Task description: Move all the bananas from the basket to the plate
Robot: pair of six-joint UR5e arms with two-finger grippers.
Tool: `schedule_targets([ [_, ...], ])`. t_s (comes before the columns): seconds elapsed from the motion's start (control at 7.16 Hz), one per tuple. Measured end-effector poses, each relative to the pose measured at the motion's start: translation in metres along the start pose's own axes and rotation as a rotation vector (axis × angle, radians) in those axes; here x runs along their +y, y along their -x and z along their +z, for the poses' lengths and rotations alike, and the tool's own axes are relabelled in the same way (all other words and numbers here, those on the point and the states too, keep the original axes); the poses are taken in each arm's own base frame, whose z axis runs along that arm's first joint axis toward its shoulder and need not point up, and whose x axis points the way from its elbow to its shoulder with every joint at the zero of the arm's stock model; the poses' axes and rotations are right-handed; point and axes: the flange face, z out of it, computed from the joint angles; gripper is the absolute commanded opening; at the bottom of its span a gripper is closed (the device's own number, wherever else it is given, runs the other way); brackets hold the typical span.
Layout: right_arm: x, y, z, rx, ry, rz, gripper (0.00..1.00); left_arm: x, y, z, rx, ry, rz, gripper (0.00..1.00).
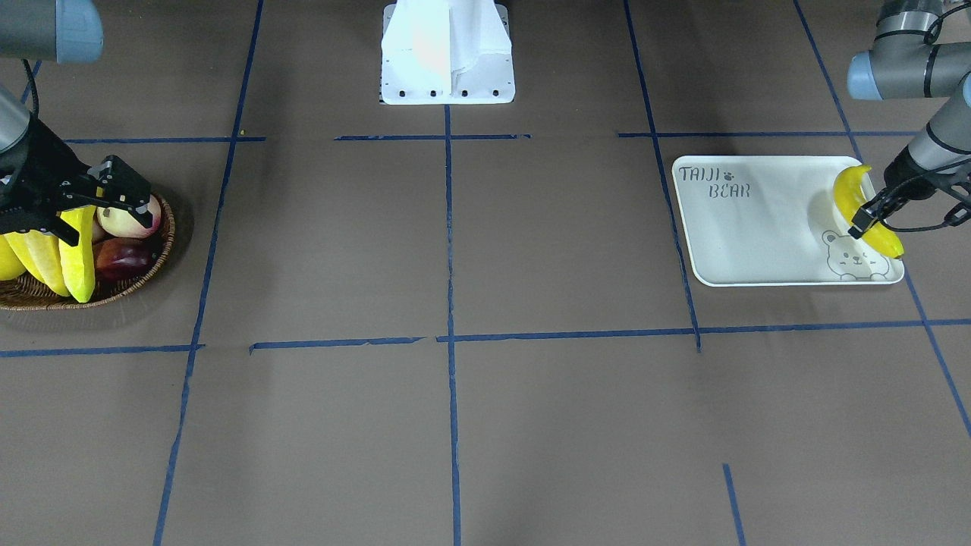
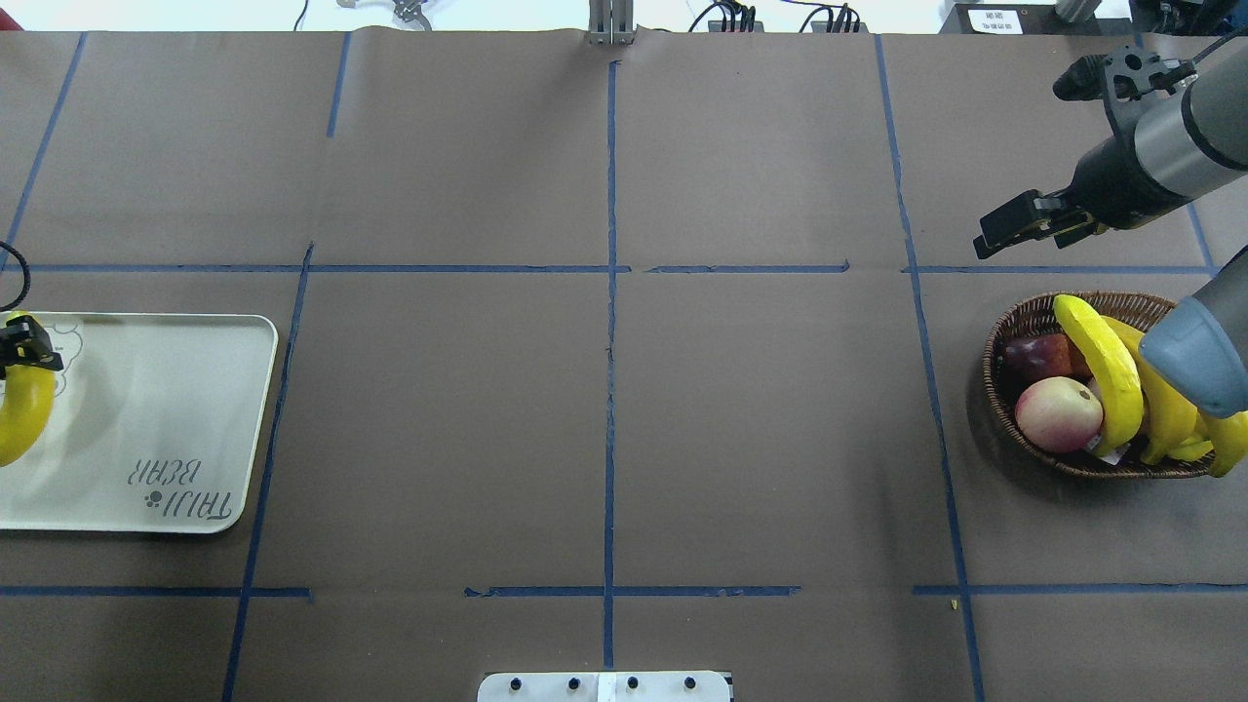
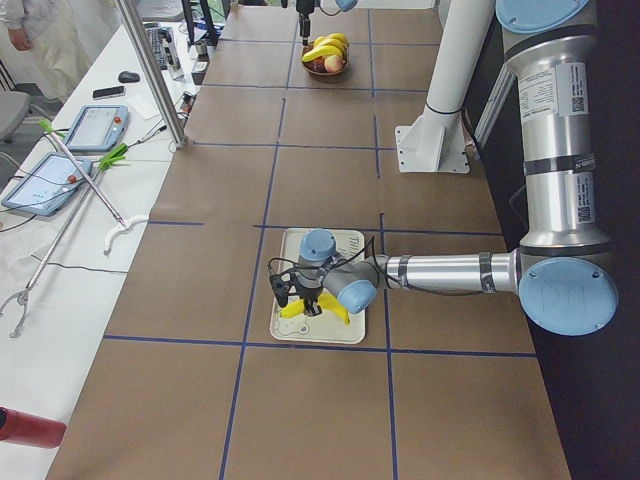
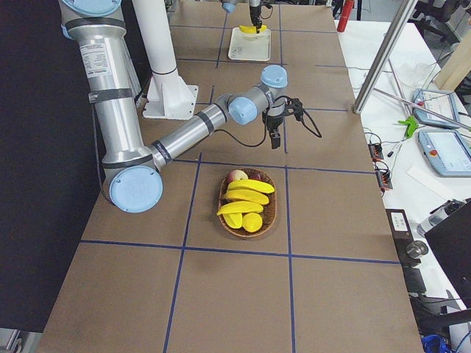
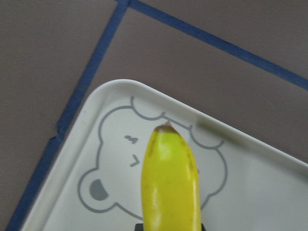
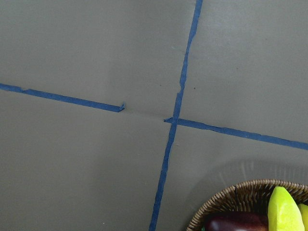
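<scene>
Step now: The first banana (image 1: 848,189) is being put down on the plate (image 1: 751,235). Most of the job is not yet done.
Left pincer: The left pincer (image 1: 863,224) pinches this banana near its middle.
Where that banana is: It is low over the corner of the plate with the bear drawing. Both ends are inside the rim. It is hard to say if it touches the plate yet.
Right pincer: The right pincer (image 2: 987,242) hangs in the air just past the far side of the basket (image 2: 1024,312). It holds nothing. From the front, its two fingers look spread apart.
Other bananas: At least three more bananas (image 2: 1107,366) lie in the basket, side by side and leaning on each other.
Other fruit: A pink apple (image 2: 1058,414) and a dark red fruit (image 2: 1038,356) sit beside them in the basket. These should stay there.
Table: The basket and the plate are well apart, at the two ends of the table (image 2: 604,439).
Next move: The left pincer probably needs to go down a little, open, and lift away, so the banana lies flat inside the rim. Then the right pincer can likely come over the basket and take the top banana. It must pinch only the banana and not bump the apple.
</scene>
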Motion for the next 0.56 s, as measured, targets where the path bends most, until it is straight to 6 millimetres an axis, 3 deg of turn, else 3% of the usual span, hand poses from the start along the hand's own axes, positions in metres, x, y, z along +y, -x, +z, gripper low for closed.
schedule_targets([
  [0.28,0.005,-0.002,-0.002,0.004,0.004,-0.001,0.99,-0.007,0.002,-0.003,0.006,-0.013,-0.002,1.0],
  [0.56,0.019,-0.019,0.004,0.025,0.021,-0.052,0.99,-0.018,0.002,-0.023,0.05,-0.007,0.015,1.0],
])
